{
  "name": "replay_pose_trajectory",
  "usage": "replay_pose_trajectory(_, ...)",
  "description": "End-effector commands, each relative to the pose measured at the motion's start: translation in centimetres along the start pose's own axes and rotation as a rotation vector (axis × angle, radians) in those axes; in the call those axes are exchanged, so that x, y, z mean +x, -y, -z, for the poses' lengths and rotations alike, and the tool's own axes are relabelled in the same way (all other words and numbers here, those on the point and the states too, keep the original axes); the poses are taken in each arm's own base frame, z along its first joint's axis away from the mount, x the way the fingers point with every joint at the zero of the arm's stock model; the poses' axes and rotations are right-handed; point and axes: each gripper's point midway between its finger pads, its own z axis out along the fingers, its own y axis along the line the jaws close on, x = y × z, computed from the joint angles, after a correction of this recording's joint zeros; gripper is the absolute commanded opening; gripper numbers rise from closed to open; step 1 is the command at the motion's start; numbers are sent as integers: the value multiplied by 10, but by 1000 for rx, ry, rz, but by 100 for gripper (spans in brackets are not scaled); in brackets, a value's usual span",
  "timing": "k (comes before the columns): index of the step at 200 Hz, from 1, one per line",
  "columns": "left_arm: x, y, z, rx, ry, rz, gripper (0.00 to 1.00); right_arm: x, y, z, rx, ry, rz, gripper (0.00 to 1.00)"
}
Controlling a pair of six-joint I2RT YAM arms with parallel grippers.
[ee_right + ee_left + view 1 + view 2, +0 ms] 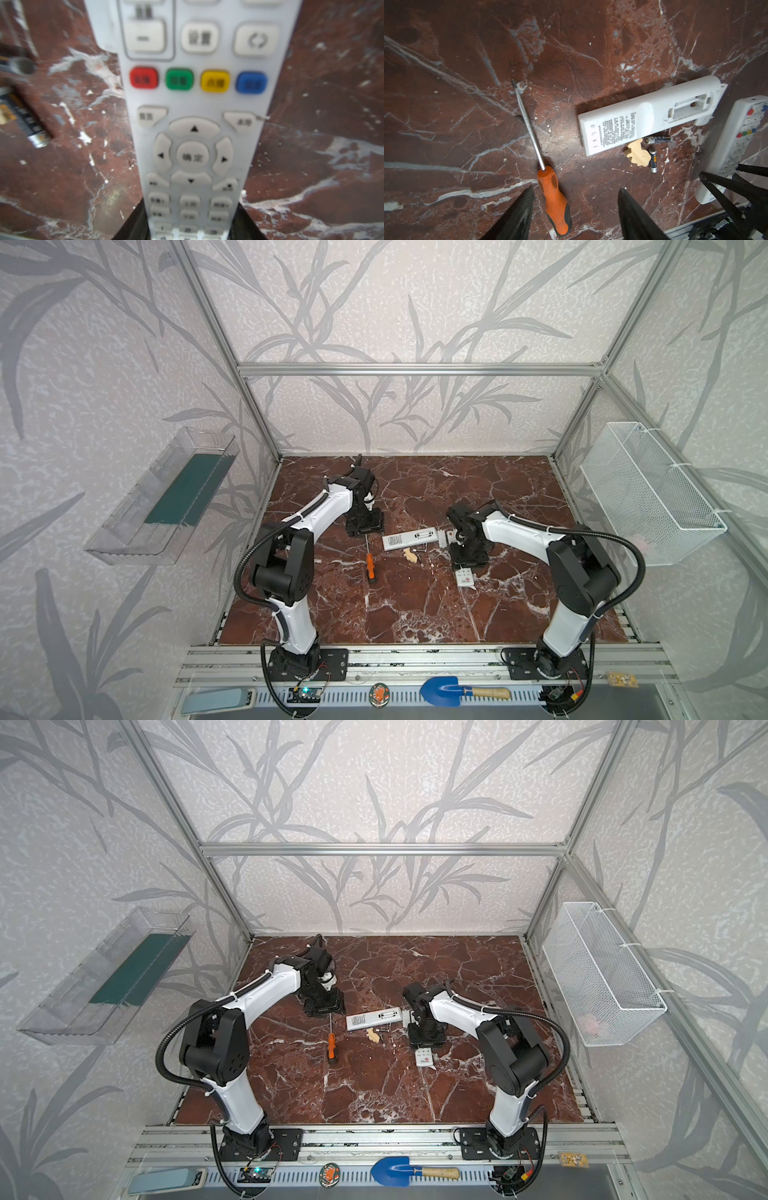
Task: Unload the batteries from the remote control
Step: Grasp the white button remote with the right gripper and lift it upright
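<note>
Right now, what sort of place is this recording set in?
Most likely a purpose-built robot test booth, not a home: an aluminium frame lined with leaf-patterned wallpaper, and the left arm and right arm bolted to a rail fronting a marble-look tabletop.

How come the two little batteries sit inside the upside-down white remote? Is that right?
No. Its battery slot is empty. The two batteries lie on the table beside the upside-down remote, as the left wrist view shows.
</note>
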Motion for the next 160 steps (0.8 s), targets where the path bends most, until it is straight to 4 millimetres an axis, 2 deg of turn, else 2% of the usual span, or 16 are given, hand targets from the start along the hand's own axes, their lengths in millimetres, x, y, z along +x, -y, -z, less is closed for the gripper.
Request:
replay_pose_trajectory(1, -14, 30, 29, 137, 86, -30, 69, -16, -20, 48, -240, 115, 67, 27)
replay_pose_trajectory(34, -33, 78, 61, 359, 151, -81, 75, -27, -57, 118, -663, 149, 116, 27)
replay_pose_trajectory(83, -57, 153, 127, 774, 226, -127, 89, -35, -101, 211, -1095, 196, 198, 25)
replay_pose_trajectory(115, -66, 189, 174, 1084, 284, -113, 96, -32, -113, 244, -1220, 201, 265, 25)
replay_pose_trajectory(134, -66, 205, 209, 1266, 332, -123, 99, -31, -116, 252, -1248, 190, 271, 24)
replay_pose_trajectory(146, -62, 215, 222, 1343, 313, -135, 99, -32, -117, 255, -1263, 186, 274, 24)
replay_pose_trajectory(160, -52, 227, 227, 1378, 269, -171, 99, -32, -119, 257, -1276, 186, 282, 24)
